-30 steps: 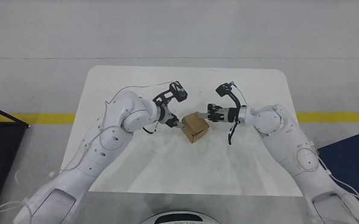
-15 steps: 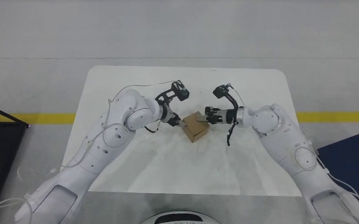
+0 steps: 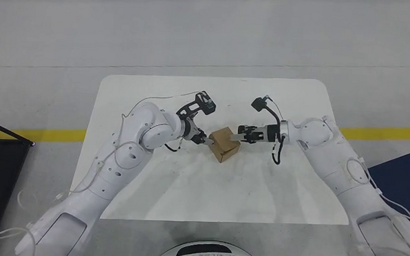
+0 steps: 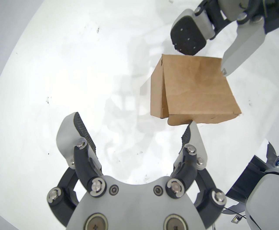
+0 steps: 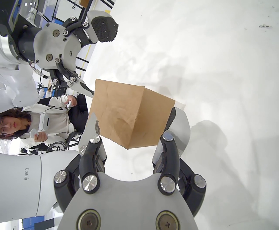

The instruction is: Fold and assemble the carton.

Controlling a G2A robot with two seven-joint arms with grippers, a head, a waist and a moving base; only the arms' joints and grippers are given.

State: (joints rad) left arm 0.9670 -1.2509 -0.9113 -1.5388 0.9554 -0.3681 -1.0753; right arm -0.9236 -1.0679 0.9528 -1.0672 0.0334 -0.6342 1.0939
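The carton (image 3: 223,143) lies near the middle of the table (image 3: 271,193), a little toward the far side, already folded into a box. At its left end one flap (image 4: 178,119) bulges out past the side panel, so the step in hand looks like closing that end. The left pincer (image 4: 133,132) is at the left end with its jaws wide apart, holding nothing, one fingertip just at the loose flap. The right pincer (image 5: 134,122) is also spread and straddles the carton's right end, fingers against or just beside its sides; whether they press cannot be told. The next move probably calls for the right pincer to brace the box while the left pushes the flap home squarely, so the light box does not skid or twist. Every table edge is well apart from the carton, and the near half gives room to shift it.
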